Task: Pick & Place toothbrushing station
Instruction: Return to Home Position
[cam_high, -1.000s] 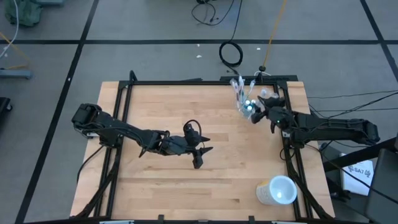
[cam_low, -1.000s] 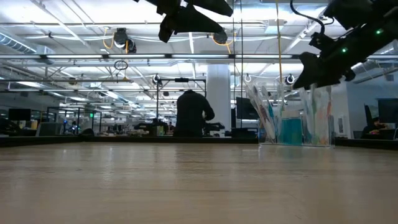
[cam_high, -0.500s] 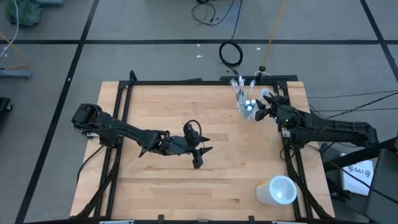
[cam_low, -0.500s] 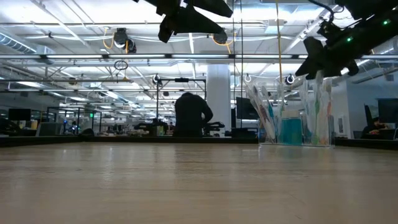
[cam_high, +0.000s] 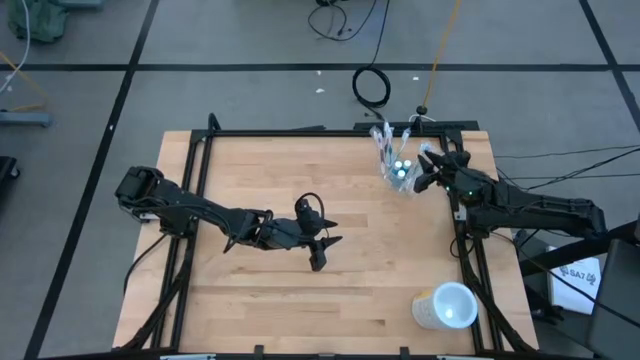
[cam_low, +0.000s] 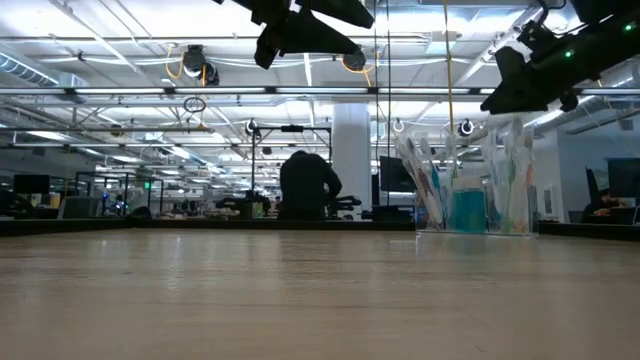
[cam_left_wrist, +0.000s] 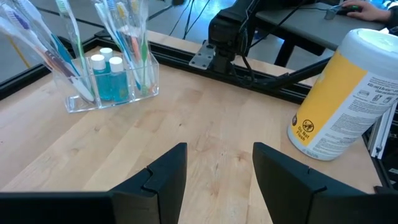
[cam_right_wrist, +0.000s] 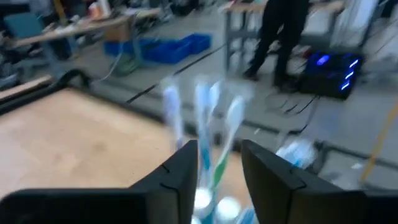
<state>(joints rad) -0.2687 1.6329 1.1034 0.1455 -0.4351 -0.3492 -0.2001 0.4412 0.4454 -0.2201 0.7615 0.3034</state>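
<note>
The toothbrushing station (cam_high: 393, 160), a clear plastic holder with several white, blue and green toothbrushes and three small blue white-capped tubes, stands on its base near the table's far right corner. It also shows in the low view (cam_low: 470, 195) and the left wrist view (cam_left_wrist: 112, 74). My right gripper (cam_high: 428, 168) is open and hovers just above the station's right side (cam_low: 528, 85). In its wrist view, blurred toothbrush heads (cam_right_wrist: 205, 102) show past the gap between its fingers (cam_right_wrist: 219, 171). My left gripper (cam_high: 321, 252) is open and empty, raised over the table's middle.
A white-lidded canister with a yellow label (cam_high: 446, 305) stands near the table's front right corner and also shows in the left wrist view (cam_left_wrist: 342, 99). A black frame rail (cam_high: 330, 132) runs along the table's far edge. Bare wood lies between the arms.
My right gripper has gone a little toward the table's far edge and up, drawing away from the station's toothbrushes. The station has stayed where it was.
</note>
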